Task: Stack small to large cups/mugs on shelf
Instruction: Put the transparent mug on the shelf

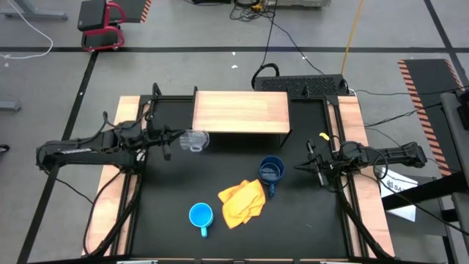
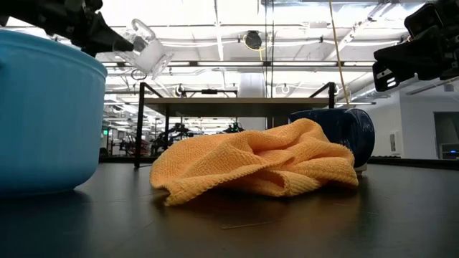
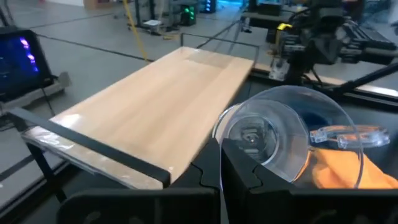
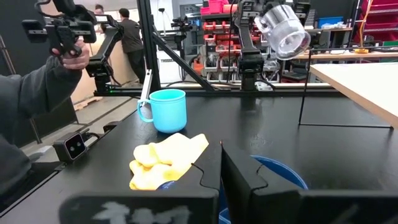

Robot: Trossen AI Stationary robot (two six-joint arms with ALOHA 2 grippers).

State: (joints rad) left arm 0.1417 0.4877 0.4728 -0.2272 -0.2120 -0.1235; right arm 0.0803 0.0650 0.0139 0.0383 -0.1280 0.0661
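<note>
While aloft by shelf: glass cup in L gripper.

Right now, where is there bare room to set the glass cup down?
The shelf top is entirely bare. The black mat is open left of the light blue mug. It is crowded around the yellow cloth and dark blue mug. The left tool holds the glass cup aloft.

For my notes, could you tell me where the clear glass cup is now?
The left tool holds the clear glass cup in the air beside the shelf's front left corner.
</note>
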